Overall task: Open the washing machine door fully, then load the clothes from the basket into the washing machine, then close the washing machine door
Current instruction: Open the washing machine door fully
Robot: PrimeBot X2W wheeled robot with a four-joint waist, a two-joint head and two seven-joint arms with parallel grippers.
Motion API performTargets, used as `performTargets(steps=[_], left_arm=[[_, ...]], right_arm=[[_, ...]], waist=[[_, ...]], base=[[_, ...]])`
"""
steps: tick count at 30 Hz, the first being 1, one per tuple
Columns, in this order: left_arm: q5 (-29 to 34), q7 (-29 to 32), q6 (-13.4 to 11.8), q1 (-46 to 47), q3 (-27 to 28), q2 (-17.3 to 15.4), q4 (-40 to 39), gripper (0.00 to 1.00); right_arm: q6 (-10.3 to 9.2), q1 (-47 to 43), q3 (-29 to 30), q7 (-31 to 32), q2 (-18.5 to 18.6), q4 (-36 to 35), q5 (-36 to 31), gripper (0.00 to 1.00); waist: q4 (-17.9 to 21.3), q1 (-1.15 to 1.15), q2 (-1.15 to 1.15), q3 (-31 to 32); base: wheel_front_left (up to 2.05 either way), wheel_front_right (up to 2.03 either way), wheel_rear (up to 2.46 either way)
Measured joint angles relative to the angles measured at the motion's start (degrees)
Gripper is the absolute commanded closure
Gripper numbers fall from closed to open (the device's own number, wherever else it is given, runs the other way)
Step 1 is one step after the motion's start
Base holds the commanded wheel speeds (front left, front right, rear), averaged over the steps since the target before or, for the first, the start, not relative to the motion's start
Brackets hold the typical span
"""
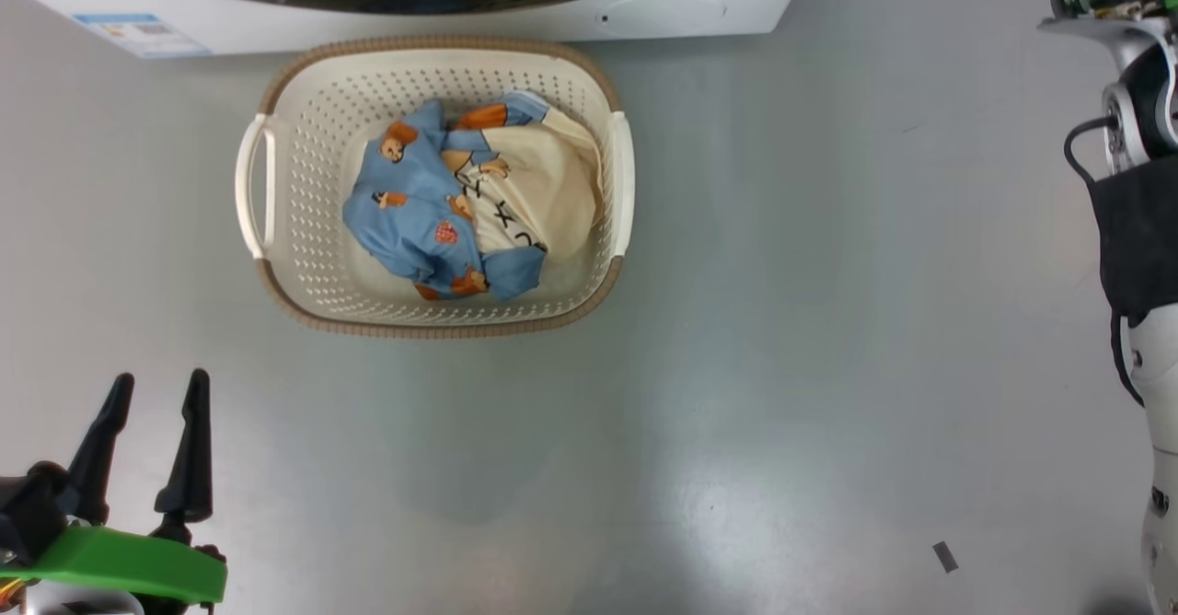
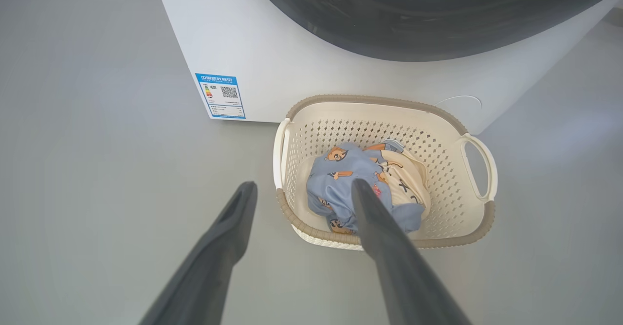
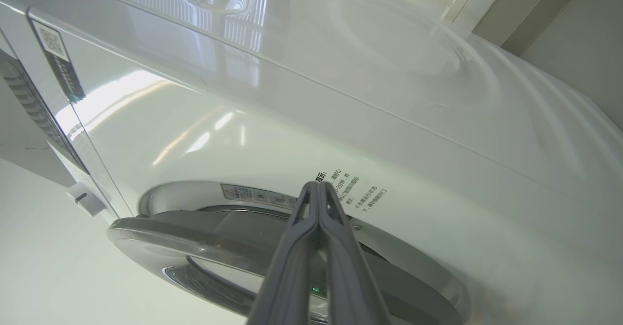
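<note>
The left gripper hangs over the grey floor with its fingers spread wide and nothing between them, near the basket. The right gripper has its fingers pressed together and empty, tips up against the white front of the machine by the right edge of the door; I cannot tell whether they touch it. The basket stands on the floor just before the machine, under the door, with the clothes bundled inside.
</note>
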State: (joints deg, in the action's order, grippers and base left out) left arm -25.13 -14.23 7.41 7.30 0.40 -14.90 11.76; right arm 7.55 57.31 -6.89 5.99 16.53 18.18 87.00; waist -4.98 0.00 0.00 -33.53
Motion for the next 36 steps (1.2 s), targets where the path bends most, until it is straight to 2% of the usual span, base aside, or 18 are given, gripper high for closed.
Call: performTargets(steps=[21, 36], left_arm=[[-0.9, -0.1, 0.0, 1.3, -0.8, 0.6, 0.1, 0.0], [-0.9, -0.4, 0.0, 1.2, -0.5, 1.4, 0.3, 0.0]], right_arm=[[0.0, 8.0, -3.3, 5.1, -0.1, -0.9, 2.5, 1.0], [0.0, 12.2, -3.9, 7.6, 0.4, -0.8, 2.5, 1.0]], waist=[[-3.8, 0.0, 0.0, -6.2], [-5.3, 0.0, 0.0, -8.1]], base=[[0.0, 0.0, 0.0], [0.0, 0.0, 0.0]])
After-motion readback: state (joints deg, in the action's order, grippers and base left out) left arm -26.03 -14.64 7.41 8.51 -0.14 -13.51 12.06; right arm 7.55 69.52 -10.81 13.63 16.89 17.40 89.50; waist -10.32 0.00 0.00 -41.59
